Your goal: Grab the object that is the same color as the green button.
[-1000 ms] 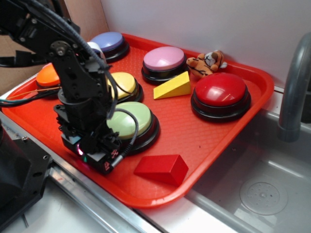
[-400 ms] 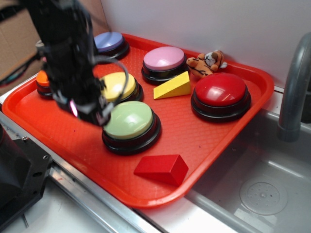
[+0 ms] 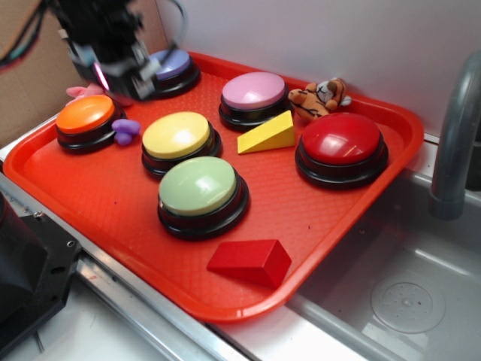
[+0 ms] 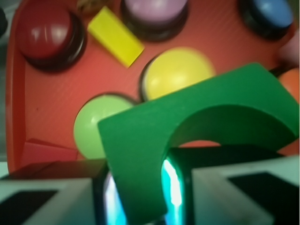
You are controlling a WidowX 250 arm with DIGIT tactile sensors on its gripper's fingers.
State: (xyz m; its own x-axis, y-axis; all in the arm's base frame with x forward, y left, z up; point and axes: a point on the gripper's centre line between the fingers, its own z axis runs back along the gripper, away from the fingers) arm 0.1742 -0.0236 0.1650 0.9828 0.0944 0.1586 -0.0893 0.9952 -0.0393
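- the green button (image 3: 200, 186) sits on the red tray (image 3: 331, 218), toward its near edge.
- just behind it is the yellow button (image 3: 177, 135); left of that, the orange button (image 3: 86, 114) with a small purple toy (image 3: 125, 130) touching its right side.
- a red wedge (image 3: 250, 262) lies right of and nearer than the green button.
- a yellow wedge (image 3: 267, 134), pink button (image 3: 253, 90), red button (image 3: 341, 139) and tiger toy (image 3: 320, 96) lie behind and right of it.
- the tool (image 3: 113, 53), blurred, hangs far behind and left of it, beside the blue button (image 3: 170, 65); its jaws are closed on a green block.
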